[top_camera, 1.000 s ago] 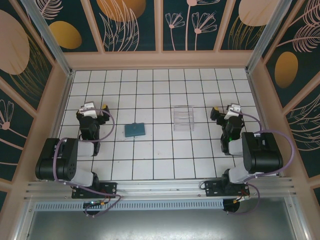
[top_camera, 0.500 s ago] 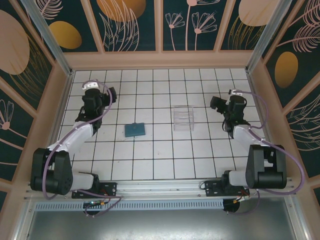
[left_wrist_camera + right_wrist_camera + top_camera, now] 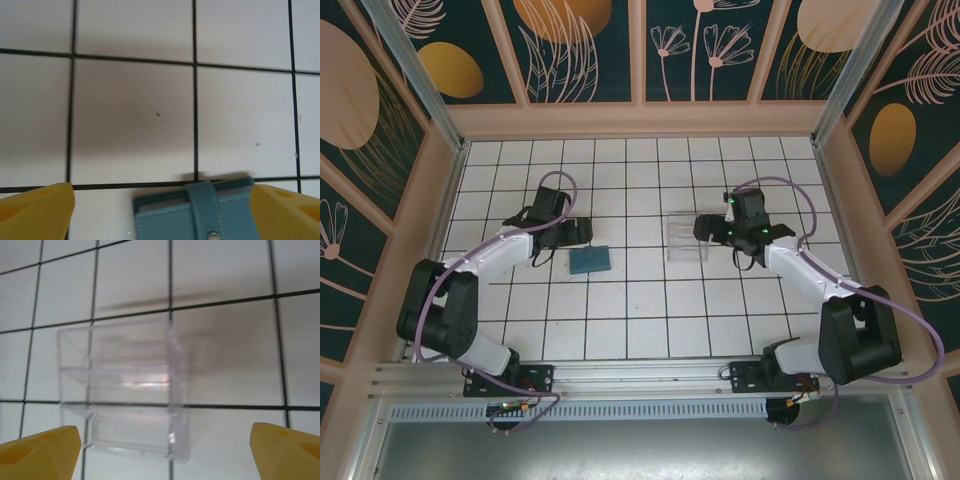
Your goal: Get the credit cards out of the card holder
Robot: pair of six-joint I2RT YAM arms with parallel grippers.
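Observation:
The card holder [image 3: 590, 260], a small teal wallet, lies folded shut on the white tiled floor left of centre. In the left wrist view the card holder [image 3: 200, 215] sits at the bottom edge, its strap snapped over the top panel. The credit cards are hidden inside it. My left gripper [image 3: 580, 234] hovers just behind the holder's left end. It is open, and its yellow fingertips [image 3: 37, 210] stand wide either side of the holder without touching it. My right gripper [image 3: 706, 229] is open at the right edge of a clear tray, holding nothing.
The clear plastic tray [image 3: 686, 237] stands right of centre; in the right wrist view the tray [image 3: 125, 390] sits ahead of my right gripper [image 3: 165, 455], left of its midline. Wooden walls ring the tiled floor [image 3: 640, 320].
Both arms have reached forward and swung inward from the outer sides. The left gripper came over to the card holder, the right one to the clear tray. Holder and tray have not moved.

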